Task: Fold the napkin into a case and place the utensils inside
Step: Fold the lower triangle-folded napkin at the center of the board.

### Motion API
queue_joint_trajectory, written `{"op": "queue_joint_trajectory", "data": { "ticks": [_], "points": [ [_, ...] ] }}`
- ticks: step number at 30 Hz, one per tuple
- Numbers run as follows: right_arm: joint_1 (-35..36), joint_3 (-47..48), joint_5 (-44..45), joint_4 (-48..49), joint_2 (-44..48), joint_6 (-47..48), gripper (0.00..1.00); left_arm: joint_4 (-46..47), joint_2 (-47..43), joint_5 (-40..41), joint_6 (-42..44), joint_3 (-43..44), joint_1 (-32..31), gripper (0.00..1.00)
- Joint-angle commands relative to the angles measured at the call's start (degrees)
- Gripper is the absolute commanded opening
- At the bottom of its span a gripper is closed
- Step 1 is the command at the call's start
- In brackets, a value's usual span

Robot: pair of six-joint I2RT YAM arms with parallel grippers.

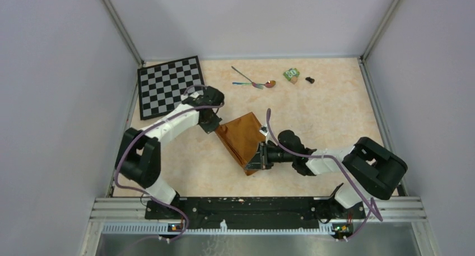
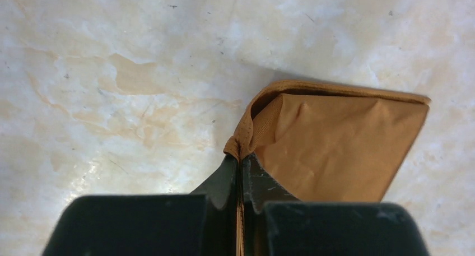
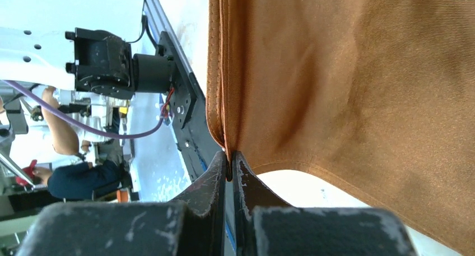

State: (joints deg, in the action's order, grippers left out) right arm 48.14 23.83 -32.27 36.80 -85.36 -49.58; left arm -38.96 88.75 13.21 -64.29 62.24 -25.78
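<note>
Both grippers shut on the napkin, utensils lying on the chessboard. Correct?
One slip: the utensils are not on the chessboard. They lie on the bare table to its right, as the top view shows. The left gripper and right gripper are both shut on the napkin.

A black-and-white chessboard [image 1: 171, 87] lies flat in the far left corner of the marbled beige counter [image 1: 336, 116], slightly askew to its edges. Near the far edge, right of the middle, sits a small green block [image 1: 290, 74], with a small black object [image 1: 310, 79] just beside it toward the right edge.
</note>
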Motion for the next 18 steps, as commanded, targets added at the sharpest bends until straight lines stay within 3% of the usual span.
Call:
{"op": "queue_joint_trajectory", "data": {
  "ticks": [1, 12, 18],
  "points": [
    [-1.6, -2.4, -3.8, -1.1, 2.9, 0.5, 0.00, -16.7, 8.8, 14.8, -13.3, 11.3, -4.2, 0.00],
    [-2.5, -4.4, -2.1, -6.2, 6.5, 3.7, 0.00, -31.1, 24.3, 19.7, -23.4, 30.7, -10.7, 0.00],
    [-2.4, -4.0, -2.8, -6.3, 6.3, 5.1, 0.00, -22.1, 19.8, 17.0, -13.1, 26.2, -10.1, 0.00]
  ]
}}
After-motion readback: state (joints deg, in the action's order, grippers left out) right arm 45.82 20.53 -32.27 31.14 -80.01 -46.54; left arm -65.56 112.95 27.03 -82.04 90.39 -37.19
